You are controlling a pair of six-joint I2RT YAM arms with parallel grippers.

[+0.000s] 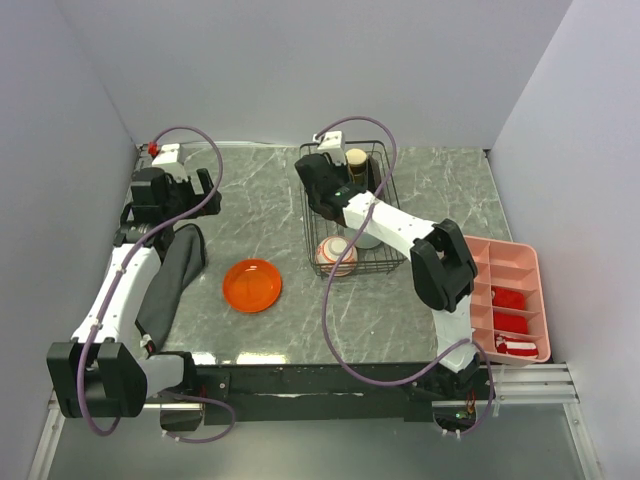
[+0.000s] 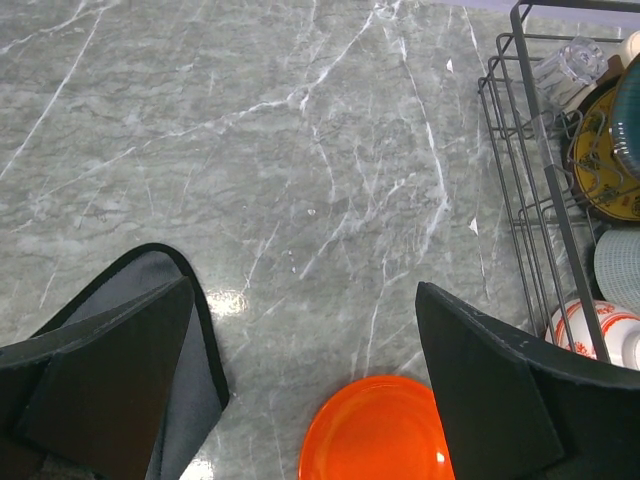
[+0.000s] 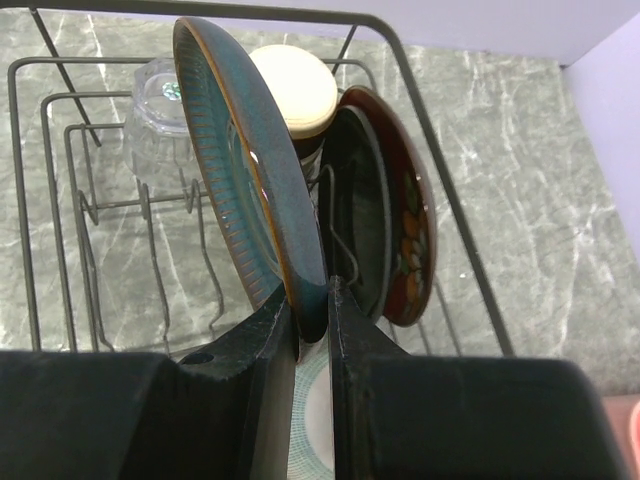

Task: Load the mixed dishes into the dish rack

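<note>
While the right gripper (image 3: 312,300) reaches down into the black wire dish rack (image 1: 375,180), its two fingers are almost closed and pinch the bottom edge of a teal plate with an orange-brown rim (image 3: 245,170). That plate stands up on its edge inside the rack, tipped a little to the left in the right wrist view. Just behind it stands a small tan cup with a cream top (image 3: 295,90). To the right of the teal plate, a dark red bowl with flowers painted on it (image 3: 408,220) stands on its edge too. A clear glass (image 3: 158,105) sits further left in the rack. Below the fingers, a bit of a pale mint-green bowl (image 3: 315,410) peeks out. At the near end of the rack, seen from above, lies a red and white bowl (image 1: 337,257). The left gripper (image 2: 305,295) hangs over the grey marble table (image 2: 250,150) with its fingers spread very wide, and it holds nothing. A shiny orange round plate (image 1: 252,285) lies flat on the table, left of the rack and apart from it. A black cloth (image 1: 185,265) lies to the left of that plate, beside the left arm. A pink plastic tray with little boxes (image 1: 515,250) sits at the right edge of the table, with red things in it.
</note>
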